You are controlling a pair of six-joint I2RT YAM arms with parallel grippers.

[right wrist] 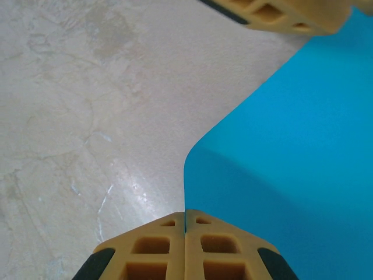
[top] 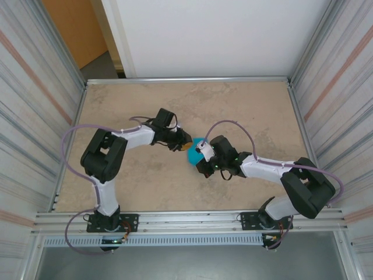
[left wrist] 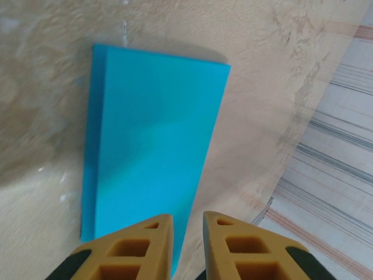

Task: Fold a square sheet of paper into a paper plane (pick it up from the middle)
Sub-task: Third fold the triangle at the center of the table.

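The thin turquoise-blue square sheet of paper [left wrist: 151, 151] sits between the two sets of fingers, over the mottled beige worktop [right wrist: 87, 116].

- **Right fingers** [right wrist: 151, 251]: clenched, with one edge of the sheet pinched in the seam between them. The sheet bows away ahead of them and to their right.
- **Left fingers** [left wrist: 134, 251]: narrowly parted. The sheet's near corner lies just at their tips and is not gripped.

Expected handling: very light, limp, and easily creased or torn. Take hold at an edge, close to the intended fold line, with the finger faces flat on the sheet. Any unsupported span is likely to sag.
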